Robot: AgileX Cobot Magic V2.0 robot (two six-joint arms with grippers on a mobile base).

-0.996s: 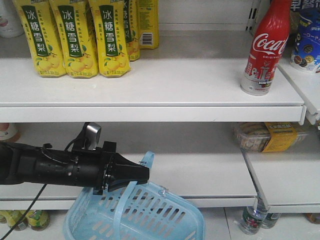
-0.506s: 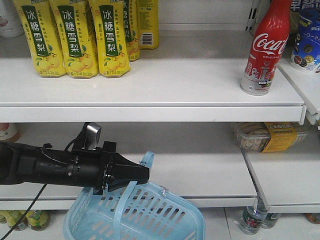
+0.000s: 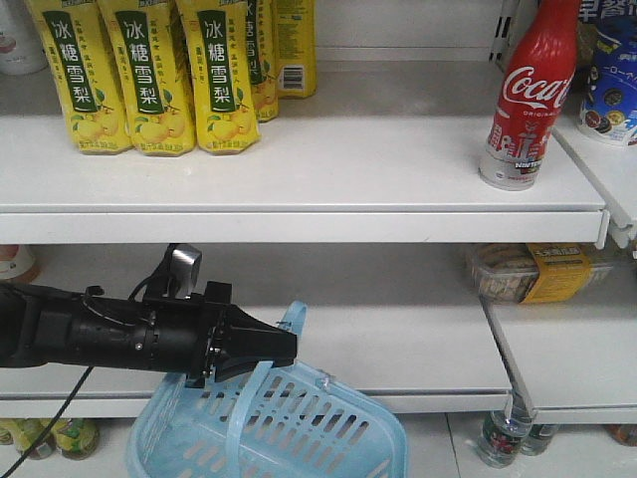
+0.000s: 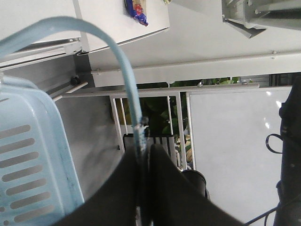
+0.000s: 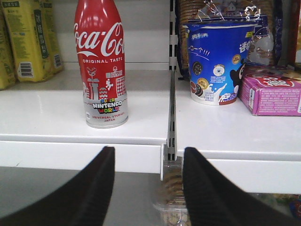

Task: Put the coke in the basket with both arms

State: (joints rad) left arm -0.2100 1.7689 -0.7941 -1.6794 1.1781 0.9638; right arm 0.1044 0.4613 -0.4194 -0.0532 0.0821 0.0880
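Left gripper (image 4: pixel 143 155): my wrist camera shows its two black fingers (image 4: pixel 113 197) pressed together on the pale blue swing handle (image 4: pixel 127 80). The strap runs out from between the tips and arches away ahead of them. The basket (image 4: pixel 28 150) sits beside the fingers, slotted wall towards them. In the front camera the left gripper (image 3: pixel 287 349) points sideways at the end of the black arm (image 3: pixel 90 334), and the basket (image 3: pixel 299 433) lies directly below its tip, tilted. Its rim crosses in front of the front edge of the lower shelf (image 3: pixel 398 349).

Right gripper (image 5: pixel 148 188): I see both fingers (image 5: pixel 87 188) set well apart with nothing between them. Just ahead of and above the tips is the white front edge of the upper shelf (image 5: pixel 61 122).

The coke (image 5: pixel 101 66) stands upright on that shelf, beyond and above the finger on the view's left side, near the shelf's seam and clear of the gripper. Ahead of the other finger, across the seam, stand a blue cookie cup (image 5: pixel 221 61) and a pink box (image 5: pixel 275 92). Yellow drink packs (image 5: pixel 28 42) stand farther back, beyond the coke on its far side from the cup.
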